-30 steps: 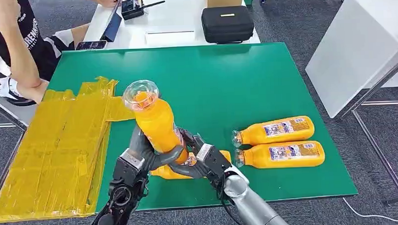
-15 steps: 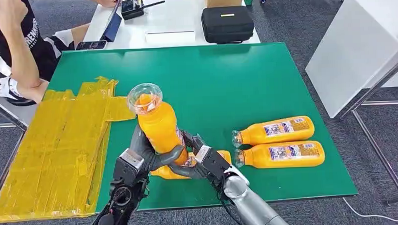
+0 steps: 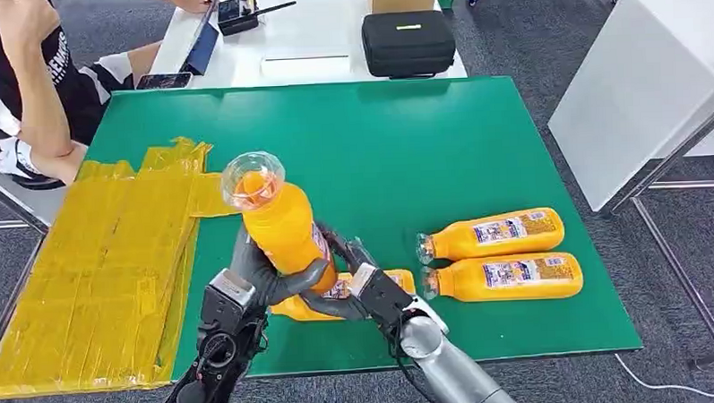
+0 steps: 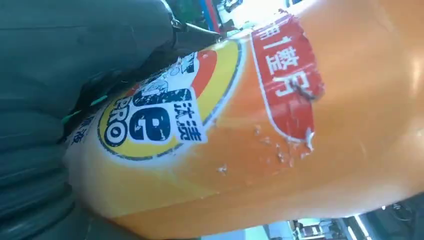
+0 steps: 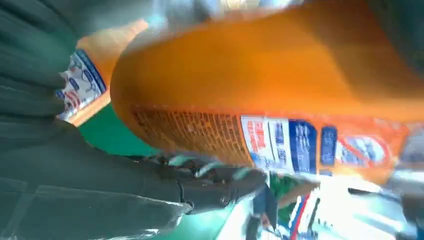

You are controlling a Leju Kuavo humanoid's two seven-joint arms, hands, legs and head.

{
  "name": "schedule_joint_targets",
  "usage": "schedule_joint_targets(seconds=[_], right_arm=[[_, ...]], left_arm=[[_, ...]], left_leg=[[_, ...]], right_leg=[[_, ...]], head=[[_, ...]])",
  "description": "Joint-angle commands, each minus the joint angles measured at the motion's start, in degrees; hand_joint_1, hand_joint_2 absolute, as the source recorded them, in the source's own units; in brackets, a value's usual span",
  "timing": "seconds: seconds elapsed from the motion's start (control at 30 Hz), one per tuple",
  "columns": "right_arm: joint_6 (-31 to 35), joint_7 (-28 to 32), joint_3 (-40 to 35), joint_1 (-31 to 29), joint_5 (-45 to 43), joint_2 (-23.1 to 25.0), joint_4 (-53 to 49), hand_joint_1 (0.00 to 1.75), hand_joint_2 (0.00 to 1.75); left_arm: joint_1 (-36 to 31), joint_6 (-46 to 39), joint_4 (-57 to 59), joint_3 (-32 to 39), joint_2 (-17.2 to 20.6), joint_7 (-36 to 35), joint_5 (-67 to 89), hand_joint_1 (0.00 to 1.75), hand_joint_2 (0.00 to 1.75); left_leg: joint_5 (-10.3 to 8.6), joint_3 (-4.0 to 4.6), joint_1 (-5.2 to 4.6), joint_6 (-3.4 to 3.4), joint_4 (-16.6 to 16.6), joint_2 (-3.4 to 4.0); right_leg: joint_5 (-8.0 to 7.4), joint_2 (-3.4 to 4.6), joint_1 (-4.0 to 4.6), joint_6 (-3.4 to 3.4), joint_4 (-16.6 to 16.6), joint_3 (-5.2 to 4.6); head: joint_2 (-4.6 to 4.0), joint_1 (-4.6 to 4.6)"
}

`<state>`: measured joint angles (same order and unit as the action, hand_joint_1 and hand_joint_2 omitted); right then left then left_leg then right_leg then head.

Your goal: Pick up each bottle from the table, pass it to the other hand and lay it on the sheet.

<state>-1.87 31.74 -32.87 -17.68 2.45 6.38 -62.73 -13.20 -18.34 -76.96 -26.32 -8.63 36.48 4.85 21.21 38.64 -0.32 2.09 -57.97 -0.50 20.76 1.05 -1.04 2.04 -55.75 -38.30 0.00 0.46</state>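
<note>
Big green table (image 3: 441,154) with a crinkly yellow plastic sheet (image 3: 96,264) on its left side. An orange detergent bottle with a clear cap (image 3: 281,224) is upright above the near edge, left hand (image 3: 249,281) wrapped round it, right hand (image 3: 361,286) open by its base. Three matching bottles lie on the green.

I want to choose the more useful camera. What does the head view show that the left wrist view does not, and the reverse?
Head view alone: the yellow sheet, two bottles lying on the green table, a third under the hands, the right hand. Left wrist view alone: the label print close up, torn in places. Both: the held orange bottle and the left hand around it.
</note>
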Motion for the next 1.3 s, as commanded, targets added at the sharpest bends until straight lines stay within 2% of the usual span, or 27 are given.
schedule_joint_targets(seconds=[0.03, 0.07, 0.13, 0.17, 0.27, 0.3, 0.33, 0.37, 0.4, 0.43, 0.47, 0.5, 0.53, 0.57, 0.6, 0.63, 0.67, 0.73, 0.77, 0.9, 1.0, 1.03, 1.1, 1.17, 1.2, 1.27, 1.3], right_arm=[[9.3, -1.9, 0.1, 2.8, 3.7, -3.1, -10.7, 0.00, 1.75], [13.8, -3.1, 0.2, 3.1, 7.0, -3.3, -11.7, 0.00, 1.75], [15.6, -3.9, 0.3, 3.7, 7.6, -3.5, -13.7, 0.00, 1.75], [17.5, -4.1, 0.7, 4.4, 8.5, -3.7, -15.4, 0.00, 1.75], [19.3, -4.6, 1.0, 6.6, 9.1, -5.0, -19.9, 0.00, 1.75], [19.8, -4.5, 1.0, 6.8, 9.2, -5.2, -20.3, 0.00, 1.75], [20.6, -4.5, 1.0, 6.8, 9.0, -5.9, -20.7, 0.00, 1.75], [20.8, -4.4, 1.0, 6.6, 8.9, -5.9, -20.5, 0.00, 1.75], [20.8, -4.4, 1.0, 6.6, 8.9, -5.9, -20.5, 0.00, 1.75], [21.2, -4.3, 0.6, 5.8, 8.9, -5.9, -19.5, 0.00, 1.75], [21.6, -4.1, 0.3, 5.4, 8.8, -5.8, -18.7, 0.00, 1.75], [22.5, -3.6, 0.1, 5.3, 8.9, -5.8, -18.4, 0.00, 1.75], [23.1, -3.3, 0.1, 5.5, 9.2, -5.6, -18.4, 0.00, 1.75], [23.6, -3.2, 0.1, 5.8, 9.6, -5.6, -18.7, 0.00, 1.75], [23.9, -3.3, 0.3, 6.3, 10.0, -5.3, -19.3, 0.00, 1.75], [23.9, -3.3, 0.3, 6.3, 10.1, -5.3, -19.4, 0.00, 1.75], [23.9, -3.3, 0.4, 6.3, 10.1, -5.2, -19.7, 0.00, 1.75], [23.8, -3.3, 1.1, 6.2, 10.3, -5.1, -20.0, 0.00, 1.75], [24.0, -3.3, 1.8, 6.6, 10.3, -4.7, -20.4, 0.00, 1.75], [23.4, -3.9, 3.9, 7.9, 11.9, -4.9, -22.2, 0.00, 1.75], [22.8, -4.3, 3.9, 6.9, 12.6, -4.8, -20.9, 0.00, 1.75], [22.8, -5.4, 3.6, 6.2, 14.3, -4.8, -19.7, 0.00, 1.75], [22.8, -5.4, 3.7, 5.9, 14.3, -4.7, -19.3, 0.00, 1.75], [22.8, -5.4, 3.8, 5.8, 14.3, -4.6, -19.1, 0.00, 1.75], [22.6, -8.1, 3.2, 5.2, 17.5, -5.0, -18.0, 0.00, 1.75], [22.1, -10.3, 3.3, 5.1, 19.9, -5.2, -17.6, 0.00, 1.75], [21.4, -13.4, 2.6, 4.8, 24.7, -5.8, -16.9, 0.00, 1.75]], left_arm=[[-1.5, -21.3, -2.4, 3.3, 2.5, 1.1, 22.3, 1.75, 1.75], [-0.6, -21.7, -3.5, 10.4, -0.1, 1.1, 34.4, 1.75, 1.75], [-0.2, -21.7, -6.5, 21.1, -5.0, 3.5, 49.4, 1.75, 1.75], [-1.0, -21.7, -7.3, 24.3, -6.0, 3.5, 55.1, 1.75, 1.75], [-4.8, -21.7, -6.6, 34.7, -6.1, 3.5, 70.6, 1.75, 1.75], [-5.8, -21.7, -5.0, 36.1, -6.1, 3.4, 71.6, 1.75, 1.75], [-8.5, -21.7, -4.3, 37.2, -2.3, -2.2, 80.5, 1.75, 1.75], [-9.1, -21.7, -3.3, 35.3, 0.1, -5.8, 82.9, 1.75, 1.75], [-9.1, -21.7, -3.3, 35.3, 0.1, -5.8, 82.9, 1.75, 1.75], [-10.5, -21.7, -0.1, 27.7, 9.2, -16.3, 85.1, 1.75, 1.75], [-13.5, -21.7, 5.3, 15.3, 19.5, -29.9, 85.1, 1.75, 1.75], [-20.0, -21.7, 13.9, -2.7, 27.3, -46.6, 85.1, 1.75, 1.75], [-23.1, -21.7, 18.8, -9.5, 28.3, -52.1, 85.1, 1.75, 1.75], [-23.9, -21.7, 22.5, -9.2, 27.9, -51.3, 85.1, 1.75, 1.75], [-27.5, -21.7, 33.2, -11.7, 27.7, -50.0, 85.1, 1.75, 1.75], [-27.8, -21.7, 33.5, -11.7, 27.8, -49.9, 85.1, 1.75, 1.75], [-30.1, -21.7, 39.6, -15.6, 28.1, -51.0, 85.1, 1.75, 1.75], [-32.9, -21.6, 52.6, -15.0, 26.0, -49.9, 85.1, 1.75, 1.75], [-33.8, -21.1, 56.2, -13.9, 25.2, -48.8, 85.1, 1.75, 1.75], [-34.2, -9.8, 61.7, -9.2, 24.5, -47.1, 84.3, 1.75, 1.75], [-34.1, -1.4, 63.7, -13.0, 24.5, -45.6, 85.1, 1.75, 1.75], [-33.8, 3.2, 63.8, -14.6, 24.4, -44.3, 85.1, 1.75, 1.75], [-33.2, 2.9, 63.7, -14.5, 24.3, -44.6, 85.1, 1.75, 1.75], [-33.1, 2.9, 63.7, -14.5, 24.3, -44.7, 85.1, 1.75, 1.75], [-33.0, 6.0, 64.1, -13.6, 23.9, -42.3, 84.4, 1.75, 1.75], [-32.1, 5.7, 63.9, -12.7, 23.3, -42.6, 84.1, 1.75, 1.75], [-31.4, 4.7, 63.9, -12.2, 22.8, -43.7, 84.4, 1.75, 1.75]], left_leg=[[0.19, -0.30, 0.03, -0.14, 0.0, 0.04], [0.09, -0.16, 0.04, -0.10, 0.0, 0.00], [0.26, -0.38, 0.05, -0.18, -0.1, 0.07], [0.17, -0.21, 0.04, -0.13, -0.1, 0.08], [0.31, -0.31, 0.09, -0.17, -0.3, 0.05], [0.09, -0.10, 0.04, -0.09, -0.1, 0.04], [0.17, -0.25, 0.04, -0.13, -0.1, 0.09], [0.21, -0.40, 0.06, -0.19, -0.1, 0.14], [0.27, -0.48, 0.06, -0.25, -0.1, 0.23], [0.08, -0.25, 0.03, -0.17, 0.0, 0.18], [0.11, -0.30, 0.06, -0.19, 0.0, 0.15], [0.14, -0.48, 0.05, -0.27, 0.0, 0.23], [0.11, -0.49, 0.05, -0.28, 0.0, 0.25], [-0.03, -0.37, 0.10, -0.33, 0.0, -0.35], [-0.03, -0.42, 0.16, -0.37, 0.0, -0.65], [0.00, -0.51, 0.20, -0.40, 0.0, -0.75], [-0.24, -0.35, 0.16, -0.35, 0.0, -0.33], [-0.14, -0.44, 0.19, -0.47, 0.1, 0.24], [-0.17, -0.39, 0.13, -0.43, 0.1, 0.07], [-0.09, -0.39, 0.25, -0.46, 0.0, 0.49], [0.09, -0.45, 0.27, -0.56, -0.1, 0.81], [-0.10, -0.20, 0.24, -0.53, 0.0, 0.69], [0.04, -0.47, 0.24, -0.60, 0.0, 0.57], [-0.12, -0.25, 0.25, -0.52, 0.1, 0.46], [0.09, -0.66, 0.27, -0.63, 0.0, 0.42], [0.06, -0.65, 0.29, -0.64, 0.1, 0.59], [0.14, -0.75, 0.26, -0.71, 0.1, 0.62]], right_leg=[[0.17, -0.08, 0.05, -0.12, -0.1, 0.29], [0.08, -0.08, 0.05, -0.08, 0.0, 0.16], [0.23, -0.07, 0.08, -0.14, -0.1, 0.35], [0.12, -0.02, 0.07, -0.10, -0.1, 0.19], [0.27, -0.10, 0.13, -0.15, -0.2, 0.32], [0.09, -0.05, 0.06, -0.10, -0.1, 0.10], [0.14, -0.01, 0.05, -0.12, -0.1, 0.23], [0.18, -0.01, 0.08, -0.17, -0.1, 0.35], [0.21, 0.02, 0.09, -0.22, -0.2, 0.39], [0.06, -0.03, 0.05, -0.18, -0.1, 0.17], [0.10, -0.08, 0.08, -0.21, -0.1, 0.23], [0.12, -0.02, 0.09, -0.29, -0.1, 0.34], [0.11, -0.01, 0.09, -0.31, -0.1, 0.32], [0.18, -0.62, 0.14, -0.33, -0.2, 0.37], [0.28, -0.95, 0.21, -0.36, -0.2, 0.46], [0.34, -1.08, 0.25, -0.39, -0.2, 0.57], [0.09, -0.53, 0.19, -0.36, -0.1, -0.08], [-0.08, 0.05, 0.23, -0.53, 0.0, 0.16], [-0.18, -0.07, 0.17, -0.51, 0.0, 0.17], [-0.16, 0.39, 0.24, -0.56, -0.1, 0.14], [-0.13, 0.68, 0.27, -0.59, -0.2, 0.10], [-0.26, 0.61, 0.23, -0.55, -0.1, -0.12], [-0.07, 0.45, 0.24, -0.61, -0.1, 0.15], [-0.15, 0.45, 0.24, -0.53, 0.0, 0.03], [0.08, 0.30, 0.28, -0.61, -0.1, 0.42], [-0.08, 0.49, 0.27, -0.57, 0.0, 0.45], [-0.02, 0.53, 0.24, -0.60, 0.0, 0.50]], head=[[0.00, -0.02], [0.00, -0.02], [0.00, -0.02], [0.00, -0.02], [0.00, 0.00], [0.00, -0.02], [0.00, 0.02], [0.00, 0.00], [0.00, -0.02], [0.00, 0.00], [0.00, 0.00], [0.00, -0.04], [0.00, -0.02], [0.00, -0.04], [0.00, 0.00], [0.00, 0.02], [0.00, 0.02], [0.00, -0.11], [0.00, -0.07], [0.00, 0.02], [0.00, 0.00], [0.00, 0.00], [0.00, -0.04], [0.00, 0.02], [0.00, 0.02], [0.00, -0.02], [0.00, -0.02]])
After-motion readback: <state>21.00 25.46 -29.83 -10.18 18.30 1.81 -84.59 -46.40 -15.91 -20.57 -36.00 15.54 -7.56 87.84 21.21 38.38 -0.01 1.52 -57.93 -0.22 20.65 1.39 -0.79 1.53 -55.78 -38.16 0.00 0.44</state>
